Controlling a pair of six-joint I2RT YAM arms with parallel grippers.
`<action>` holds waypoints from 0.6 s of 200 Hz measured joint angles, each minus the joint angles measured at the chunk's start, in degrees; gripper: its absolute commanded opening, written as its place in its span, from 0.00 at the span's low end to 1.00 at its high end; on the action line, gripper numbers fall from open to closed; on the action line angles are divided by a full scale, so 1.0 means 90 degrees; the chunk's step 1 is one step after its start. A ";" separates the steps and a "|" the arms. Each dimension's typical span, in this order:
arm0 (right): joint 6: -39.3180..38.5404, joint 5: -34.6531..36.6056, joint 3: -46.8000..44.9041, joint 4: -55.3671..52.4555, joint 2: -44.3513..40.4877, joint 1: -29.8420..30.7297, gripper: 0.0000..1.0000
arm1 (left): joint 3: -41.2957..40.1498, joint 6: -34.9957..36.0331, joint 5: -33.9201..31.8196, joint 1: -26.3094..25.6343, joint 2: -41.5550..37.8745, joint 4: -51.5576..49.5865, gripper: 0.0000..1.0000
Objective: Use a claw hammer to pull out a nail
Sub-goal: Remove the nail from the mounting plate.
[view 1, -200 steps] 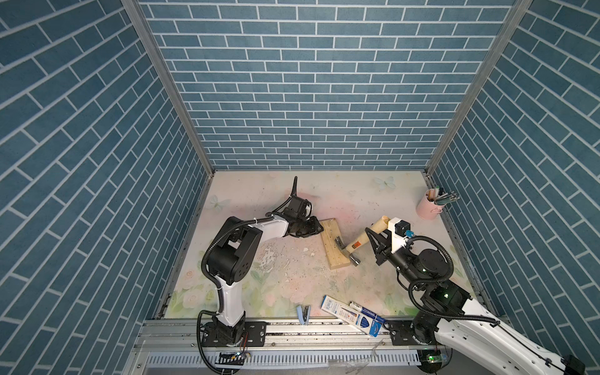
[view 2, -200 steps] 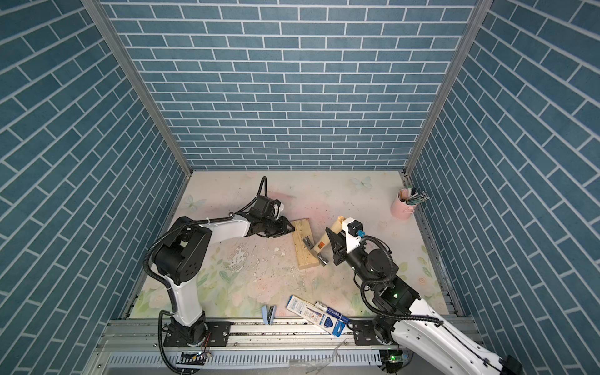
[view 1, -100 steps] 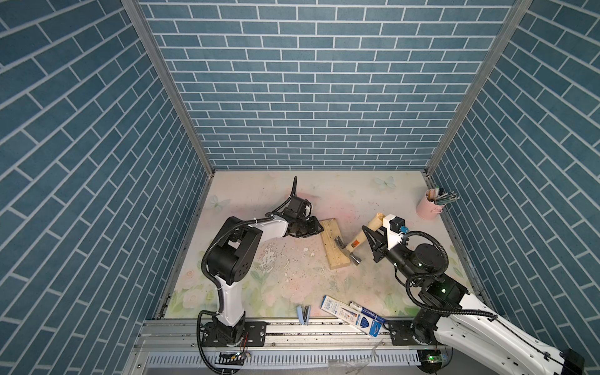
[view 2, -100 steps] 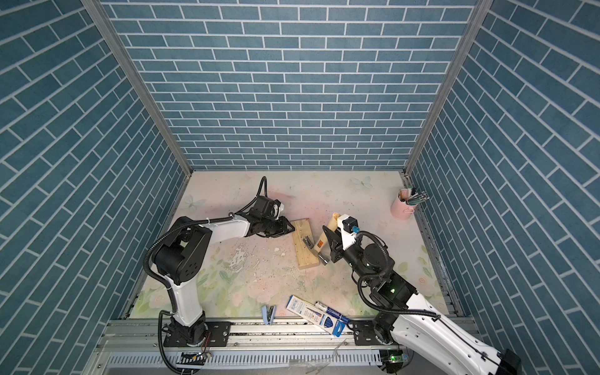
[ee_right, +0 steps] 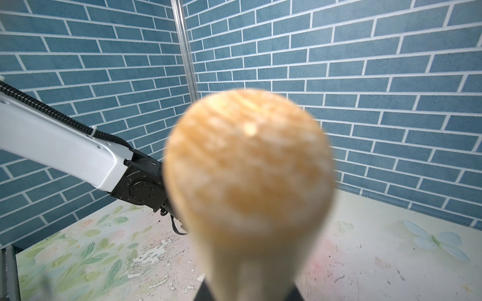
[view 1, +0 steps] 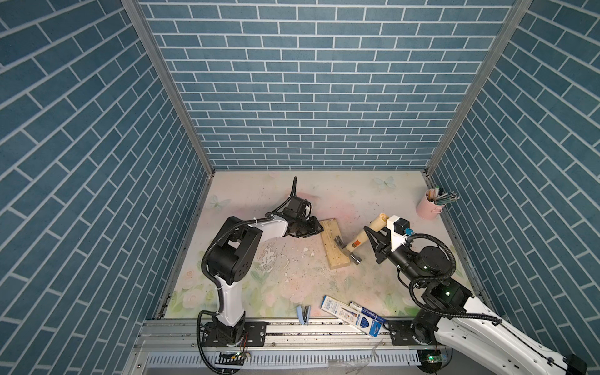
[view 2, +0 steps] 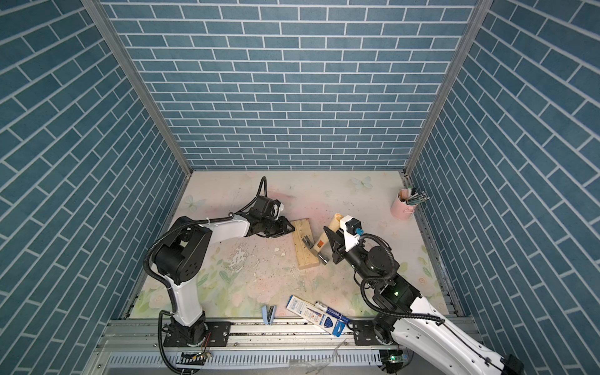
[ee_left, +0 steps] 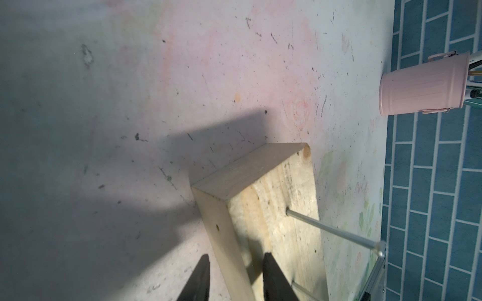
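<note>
**Top views.** In both top views the wooden block (view 1: 334, 246) lies flat near the middle of the floral surface (view 1: 292, 282). The left claw (view 1: 319, 227) meets the block's far end, its arm stretched low over the surface. The claw hammer (view 1: 363, 235) rests its dark steel head on the block's top face, across the edge nearer the right arm. Its pale handle slants up and away from the block. The right claw (view 1: 370, 238) is closed round the handle above the orange-and-black label, and the butt end juts past it. In a top view a pink cup (view 2: 401, 207) holding pens stands well apart, beside the right wall.

**Left wrist view.** The left claw (ee_left: 236, 256) stands part-open astride a long upper edge of the wooden block (ee_left: 276, 208). One of its fingers (ee_left: 273, 276) lies over the top face. The other sits beside the side face, with a thin gap between it and the wood. Whether the claw presses on the block cannot be told. Two nails (ee_left: 333, 232) stand out of the top face, their heads clear of the wood. The pink cup (ee_left: 422, 86) stands against the brick wall.

**Right wrist view.** The blurred butt of the claw hammer (ee_right: 247, 169) fills the centre. Dark fingers (ee_right: 204, 289) flank the handle at the frame's lower edge, where the right claw (ee_right: 250, 294) is clamped on it. The left arm (ee_right: 65, 151) reaches low over the surface behind.
</note>
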 measured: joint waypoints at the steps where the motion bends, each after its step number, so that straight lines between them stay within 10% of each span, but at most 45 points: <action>1: 0.0000 -0.0005 0.0000 0.0000 0.0000 0.0000 0.00 | 0.0000 0.0000 0.0000 0.0000 0.0000 0.0000 0.34; 120: -0.0007 0.0036 0.1457 -0.0838 0.0663 0.0000 0.00 | 0.0041 0.0291 -0.0112 -0.0002 -0.0075 -0.0187 0.35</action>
